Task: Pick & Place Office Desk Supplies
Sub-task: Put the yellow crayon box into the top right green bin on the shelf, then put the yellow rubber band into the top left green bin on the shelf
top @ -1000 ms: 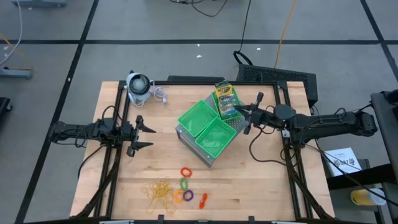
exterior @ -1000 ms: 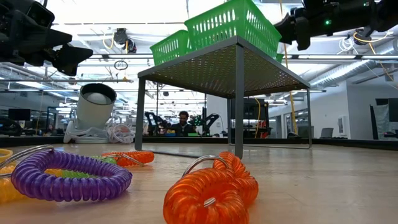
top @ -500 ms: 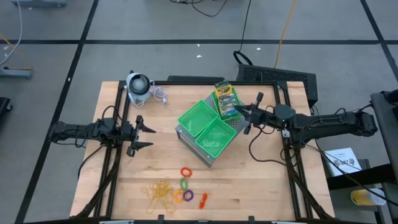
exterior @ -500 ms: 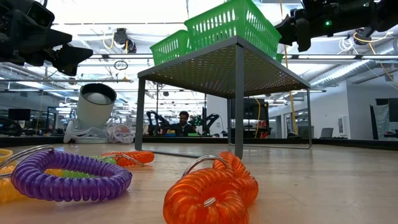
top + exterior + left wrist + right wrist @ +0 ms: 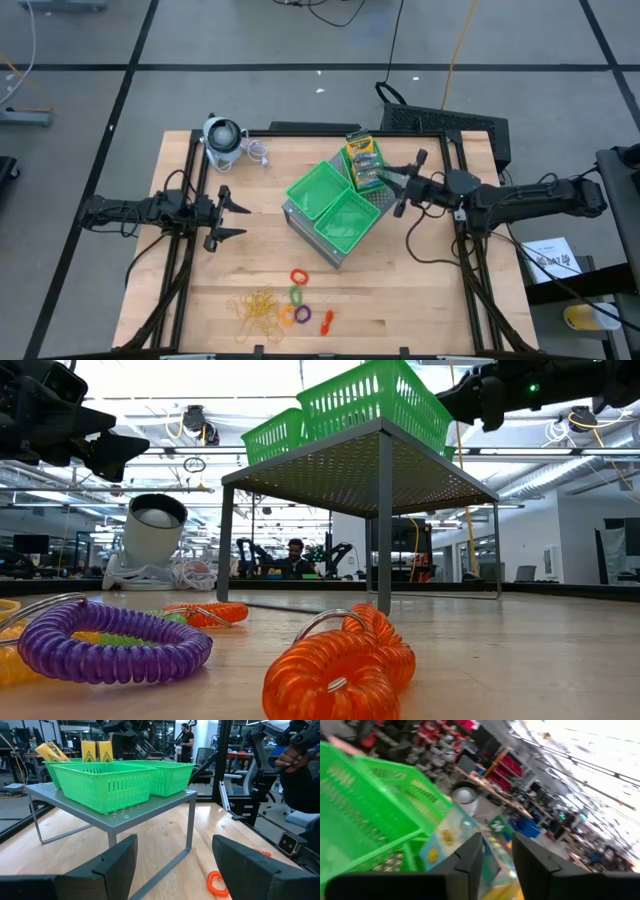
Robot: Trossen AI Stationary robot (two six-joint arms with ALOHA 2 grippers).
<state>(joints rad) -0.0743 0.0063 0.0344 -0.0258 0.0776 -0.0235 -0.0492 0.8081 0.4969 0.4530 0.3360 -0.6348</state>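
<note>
Cardboard, printed yellow and green: the crayon boxes [image 5: 362,160] sit stacked in the rear tray of the green baskets [image 5: 333,205] on the grey perforated stand [image 5: 310,240]. We see the right gripper [image 5: 392,184] right at the boxes' edge with a narrow gap between its fingers; whether it grips a box we cannot tell. We judge these boxes light, stiff but crushable, a bit slick, best pinched across the narrow sides. On the wood table [image 5: 200,290] lie the rubber bands [image 5: 255,308], floppy and tangled, likely to drag in a clump, so pinch the thick middle. The coiled rings, the orange one [image 5: 335,665] and the purple one [image 5: 110,643], look springy and light; grab across the coil. The left gripper [image 5: 233,216] hangs spread wide, empty, well apart from everything.
</note>
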